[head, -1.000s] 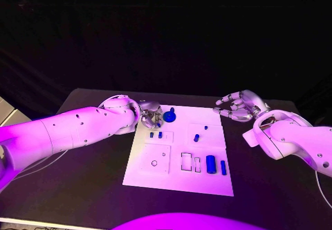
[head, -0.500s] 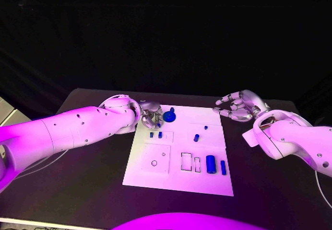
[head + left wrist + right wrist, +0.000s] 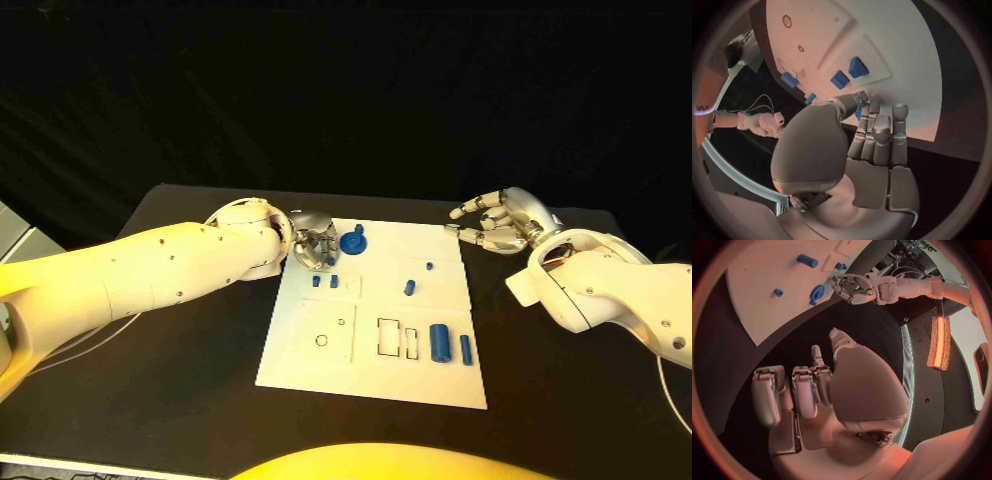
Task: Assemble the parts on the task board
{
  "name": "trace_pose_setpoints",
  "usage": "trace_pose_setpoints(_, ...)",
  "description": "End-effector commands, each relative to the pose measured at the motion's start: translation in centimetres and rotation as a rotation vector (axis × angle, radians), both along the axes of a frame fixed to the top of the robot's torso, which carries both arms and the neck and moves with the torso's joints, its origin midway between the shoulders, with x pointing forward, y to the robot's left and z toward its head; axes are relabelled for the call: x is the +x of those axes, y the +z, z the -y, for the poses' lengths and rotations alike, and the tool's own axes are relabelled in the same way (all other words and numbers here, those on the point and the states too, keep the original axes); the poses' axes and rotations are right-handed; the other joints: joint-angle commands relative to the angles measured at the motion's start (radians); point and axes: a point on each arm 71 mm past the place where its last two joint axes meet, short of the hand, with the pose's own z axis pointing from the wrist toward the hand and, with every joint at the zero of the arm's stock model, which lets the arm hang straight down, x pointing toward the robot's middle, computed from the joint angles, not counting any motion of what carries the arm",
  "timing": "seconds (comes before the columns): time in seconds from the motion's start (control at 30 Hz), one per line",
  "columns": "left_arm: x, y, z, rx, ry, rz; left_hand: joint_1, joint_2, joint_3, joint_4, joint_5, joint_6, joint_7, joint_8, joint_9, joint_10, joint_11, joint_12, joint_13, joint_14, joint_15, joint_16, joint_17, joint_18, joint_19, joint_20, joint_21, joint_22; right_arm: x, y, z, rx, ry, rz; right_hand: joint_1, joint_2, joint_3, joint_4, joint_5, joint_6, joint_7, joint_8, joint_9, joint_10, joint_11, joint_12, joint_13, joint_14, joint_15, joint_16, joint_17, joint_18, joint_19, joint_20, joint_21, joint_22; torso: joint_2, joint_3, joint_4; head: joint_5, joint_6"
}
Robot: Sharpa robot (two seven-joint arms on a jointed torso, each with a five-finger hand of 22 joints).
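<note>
We hold the left hand still beside the round blue part, fingers curled, grip unclear; settle squarely before lifting. Right hand hovers curled, empty.

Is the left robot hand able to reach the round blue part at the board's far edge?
Probably yes. The left robot hand hovers right beside the round blue part, and nothing lies between them on the board.
</note>
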Motion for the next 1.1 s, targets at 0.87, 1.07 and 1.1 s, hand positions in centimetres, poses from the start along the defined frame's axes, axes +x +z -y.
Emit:
trace_pose_setpoints(0.87,0.7,1.0,-3.1,-0.075,0.105,0.049,0.012,-0.007,0.013,-0.001,0.002,-0.088,0.005,-0.047,-0.019,-0.031,0.016,-0.035,0.017,-0.092,0.006,-0.042,-0.135,0.006,-0.056,0.008,-0.076,-0.059,0.7,-0.1,0.7,-0.087,0.035,0.052,0.081,-0.08,0.227,-0.007,-0.017,0.013,0.001,0.033,-0.004,-0.438,-0.005,-1.024,-0.679,-0.007,-0.008,-0.196,-0.081,0.097,-0.105,-0.014,-0.486,-0.017,-0.001,-0.0006,-0.0014,-0.016,0.011)
trace_pose_setpoints(1.07,0.6,2.5,-5.6,-0.368,0.253,-0.004,0.039,0.009,0.017,-0.027,-0.005,-0.057,0.011,-0.03,-0.016,0.012,0.007,0.009,0.043,-0.058,-0.004,-0.032,-0.104,0.002,-0.027,0.0,-0.047,-0.036,1.4,-0.4,-0.1,-0.284,0.144,0.121,0.087,-0.13,0.354,-0.064,-0.054,0.036,0.001,0.03,-0.009,-0.39,0.007,-1.226,-0.926,0.031,0.0,-0.145,-0.009,0.08,-0.049,-0.01,-0.406,0.029,0.0,0.0001,-0.0012,-0.031,0.021)
trace_pose_setpoints(1.1,0.5,2.8,-5.9,-0.428,0.27,-0.015,0.035,0.007,0.014,-0.028,-0.004,-0.056,0.016,-0.03,-0.018,-0.01,0.013,0.002,0.042,-0.108,0.002,-0.066,-0.183,0.014,-0.081,0.001,-0.089,-0.073,1.5,-0.6,-0.3,-0.328,0.167,0.133,0.083,-0.131,0.359,-0.073,-0.061,0.04,-0.001,0.029,-0.009,-0.387,0.008,-1.24,-0.946,0.033,0.0,-0.142,-0.004,0.079,-0.046,-0.01,-0.4,0.033,-0.001,0.0008,-0.0006,-0.036,0.022)
